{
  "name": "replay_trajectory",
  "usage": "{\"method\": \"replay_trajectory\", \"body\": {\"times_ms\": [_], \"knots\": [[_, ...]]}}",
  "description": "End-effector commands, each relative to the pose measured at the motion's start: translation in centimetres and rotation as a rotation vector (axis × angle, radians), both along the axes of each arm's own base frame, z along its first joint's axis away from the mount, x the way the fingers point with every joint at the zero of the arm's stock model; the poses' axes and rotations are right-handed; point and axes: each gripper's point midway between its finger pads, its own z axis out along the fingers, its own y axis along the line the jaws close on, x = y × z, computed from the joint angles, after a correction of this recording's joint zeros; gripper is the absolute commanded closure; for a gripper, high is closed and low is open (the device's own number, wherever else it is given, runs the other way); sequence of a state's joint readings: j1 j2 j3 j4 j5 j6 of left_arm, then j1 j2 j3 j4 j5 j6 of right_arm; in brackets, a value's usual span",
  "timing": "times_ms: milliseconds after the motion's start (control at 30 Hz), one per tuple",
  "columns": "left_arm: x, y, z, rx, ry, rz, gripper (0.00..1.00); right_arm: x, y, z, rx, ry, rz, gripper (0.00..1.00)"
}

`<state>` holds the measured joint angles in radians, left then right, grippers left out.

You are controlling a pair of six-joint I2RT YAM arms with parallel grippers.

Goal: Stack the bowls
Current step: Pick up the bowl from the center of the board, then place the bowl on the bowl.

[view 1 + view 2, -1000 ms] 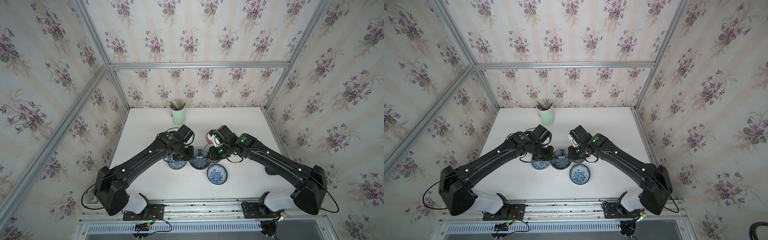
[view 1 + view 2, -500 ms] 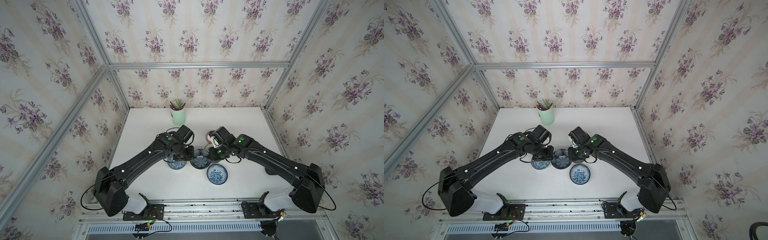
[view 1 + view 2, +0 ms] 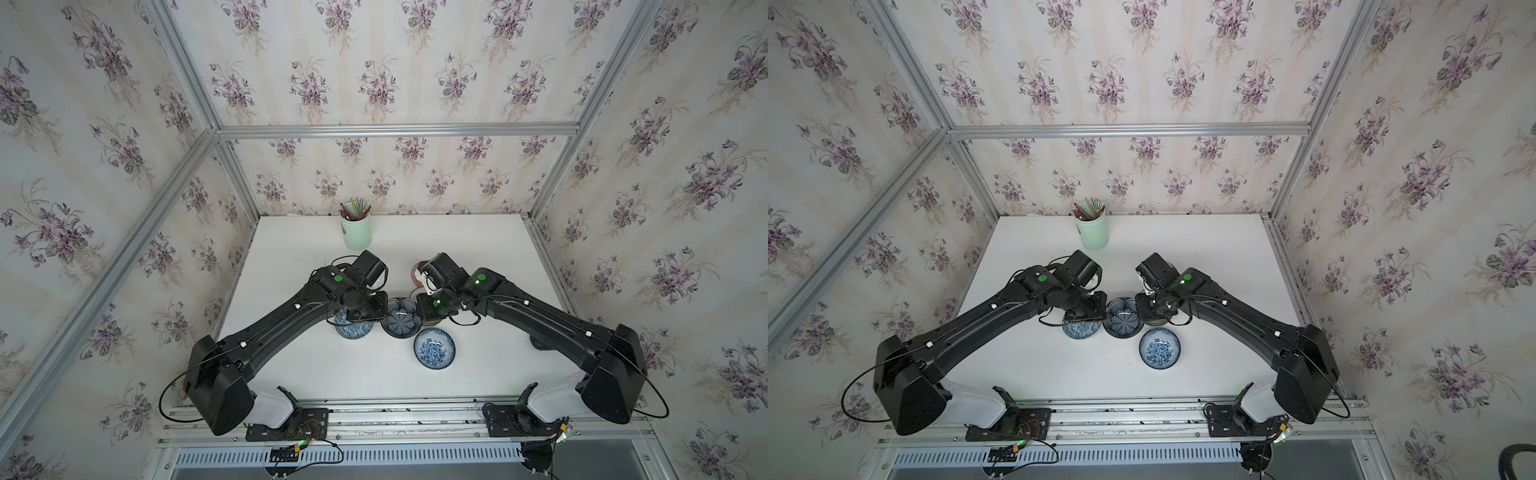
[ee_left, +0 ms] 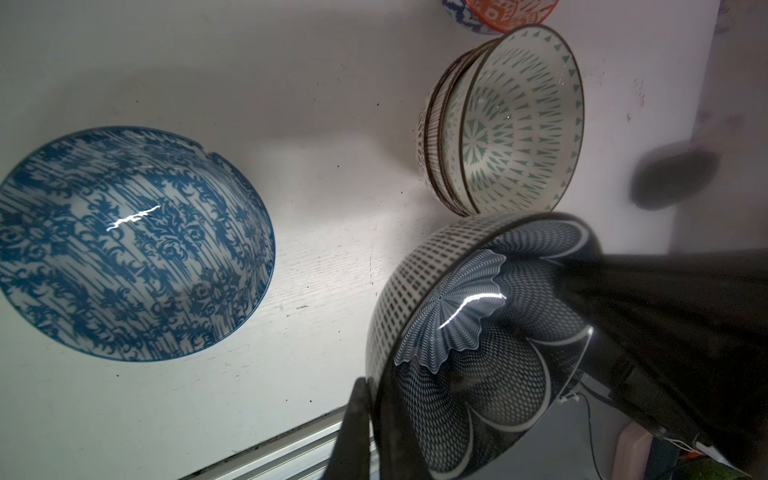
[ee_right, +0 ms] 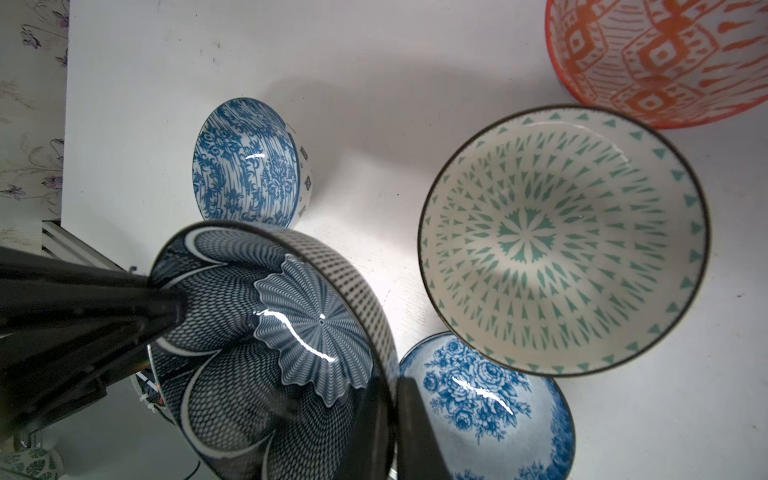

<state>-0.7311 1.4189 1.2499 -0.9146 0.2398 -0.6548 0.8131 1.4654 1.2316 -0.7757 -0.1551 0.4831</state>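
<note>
The dark navy petal bowl (image 3: 401, 318) (image 3: 1121, 318) is held in the air over mid-table between both arms. My left gripper (image 4: 376, 390) is shut on its rim, one finger outside and one inside. Across the same bowl (image 5: 270, 332), my right gripper (image 5: 392, 386) is shut on the opposite rim. A blue-white striped floral bowl (image 4: 133, 245) (image 3: 353, 330) lies by the left gripper. A blue rose bowl (image 5: 490, 399) (image 3: 434, 348) lies by the right gripper. Nested white bowls with teal marks (image 5: 561, 241) (image 4: 519, 124) stand beyond, next to an orange geometric bowl (image 5: 665, 54).
A mint-green cup of pencils (image 3: 356, 232) stands at the back of the white table (image 3: 478, 249). A dark round disc (image 3: 540, 343) lies under the right arm. The metal rail (image 3: 395, 411) runs along the table's front edge.
My right gripper has closed onto the navy bowl's rim and its arm has edged slightly left. The left arm and the other bowls have stayed in place.
</note>
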Motion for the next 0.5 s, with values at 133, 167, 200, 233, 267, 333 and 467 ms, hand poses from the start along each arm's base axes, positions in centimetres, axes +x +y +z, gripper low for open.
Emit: {"method": "replay_trajectory", "body": {"times_ms": [133, 167, 200, 233, 267, 333, 467], "knots": [[0.5, 1.3, 3.0, -0.023, -0.127, 0.026, 0.20, 0.8, 1.0, 1.8, 0.023, -0.019, 0.030, 1.00], [0.5, 1.7, 3.3, -0.017, -0.142, 0.035, 0.19, 1.0, 1.0, 1.8, 0.019, -0.018, 0.029, 1.00], [0.3, 2.2, 3.4, -0.009, -0.151, 0.044, 0.19, 1.2, 1.0, 1.9, 0.020, -0.016, 0.032, 1.00], [0.2, 2.9, 3.6, 0.004, -0.168, 0.061, 0.19, 1.5, 1.0, 2.0, 0.029, -0.008, 0.035, 1.00], [0.0, 3.5, 3.8, 0.011, -0.179, 0.073, 0.19, 1.9, 0.8, 2.0, 0.031, 0.000, 0.028, 1.00], [-0.7, 4.6, 3.9, 0.019, -0.200, 0.091, 0.19, 2.9, 0.1, 2.2, 0.020, -0.004, 0.009, 1.00], [-1.8, 7.3, 3.3, 0.033, -0.248, 0.151, 0.19, 4.8, -1.9, 2.2, 0.028, 0.003, -0.050, 1.00]]}}
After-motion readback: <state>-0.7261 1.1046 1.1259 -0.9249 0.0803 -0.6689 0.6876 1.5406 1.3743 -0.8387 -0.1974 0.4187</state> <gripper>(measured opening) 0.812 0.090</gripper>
